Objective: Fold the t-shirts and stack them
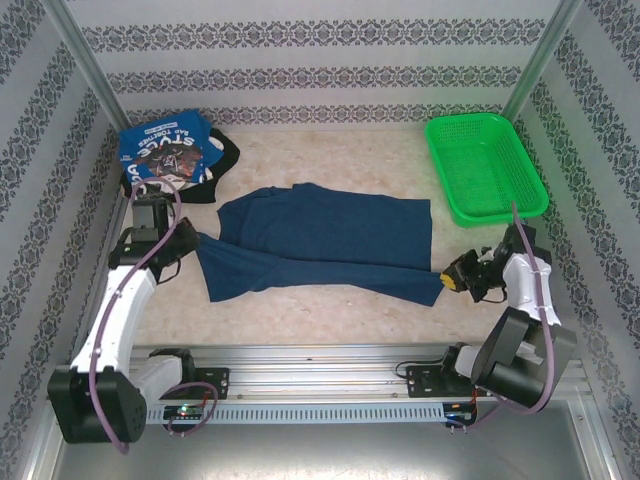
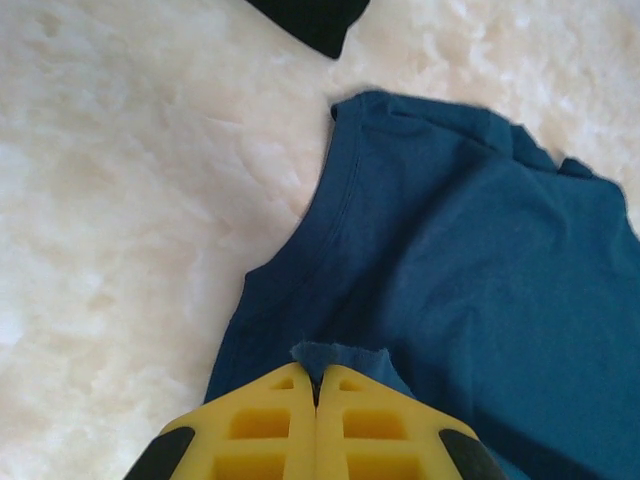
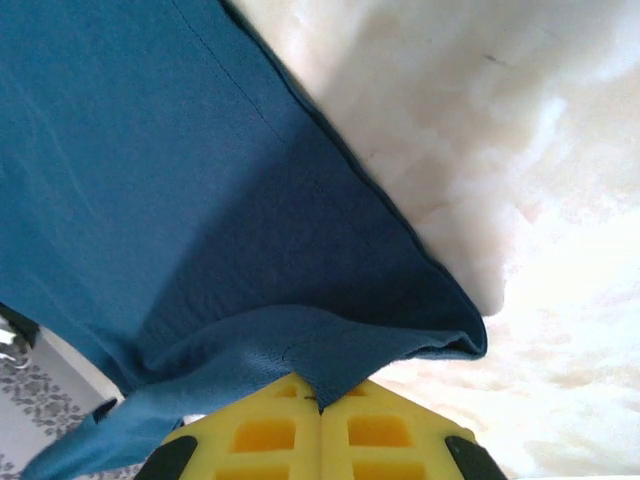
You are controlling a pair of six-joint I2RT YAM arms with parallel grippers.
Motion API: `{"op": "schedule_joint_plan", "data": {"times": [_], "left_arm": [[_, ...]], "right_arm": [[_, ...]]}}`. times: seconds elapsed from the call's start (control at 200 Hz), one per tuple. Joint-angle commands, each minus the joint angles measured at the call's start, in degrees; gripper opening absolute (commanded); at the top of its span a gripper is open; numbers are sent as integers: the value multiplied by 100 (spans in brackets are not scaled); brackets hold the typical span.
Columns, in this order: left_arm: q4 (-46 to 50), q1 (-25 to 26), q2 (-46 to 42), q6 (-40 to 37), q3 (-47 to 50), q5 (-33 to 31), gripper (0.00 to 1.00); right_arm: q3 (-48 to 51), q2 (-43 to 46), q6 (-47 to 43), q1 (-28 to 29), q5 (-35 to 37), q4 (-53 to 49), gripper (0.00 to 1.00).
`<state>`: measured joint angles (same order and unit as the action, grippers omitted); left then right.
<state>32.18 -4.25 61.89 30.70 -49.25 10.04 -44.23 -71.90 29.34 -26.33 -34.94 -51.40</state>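
Left pincer point(image 2: 316, 398) and right pincer point(image 3: 320, 402) each clench opposite ends of the dark blue t-shirt point(image 1: 320, 240), apparently stretching it flat mid-counter point(image 1: 300, 160) for folding.

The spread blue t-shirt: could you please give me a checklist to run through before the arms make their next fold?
1. Grip, left pincer on the spread blue t-shirt: ok, shut on its edge.
2. Grip, right pincer on its corner: ok, shut.
3. Cloth flat and square: not ok, creased and skewed.
4. Clearance, green basket apart from the cloth: ok.
5. Clearance, printed t-shirt and black t-shirt apart from it: ok.
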Motion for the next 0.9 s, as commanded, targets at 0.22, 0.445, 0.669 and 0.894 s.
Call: {"op": "schedule_joint_plan", "data": {"times": [0.22,0.445,0.669,0.894], "left_arm": [[-481,126,757,-796,-574,-92,0],[-443,118,719,-998,-852,-323,0],[-430,118,1029,-1369,-1159,-328,0],[-408,83,1281,-1668,-1278,-477,0]], "right_arm": [[-649,-692,-304,566,436,81,0],[-915,-963,-447,729,514,-46,0],[-1030,-1296,-500,990,523,-5,0],[-998,-1576,-547,1143,561,65,0]]}}
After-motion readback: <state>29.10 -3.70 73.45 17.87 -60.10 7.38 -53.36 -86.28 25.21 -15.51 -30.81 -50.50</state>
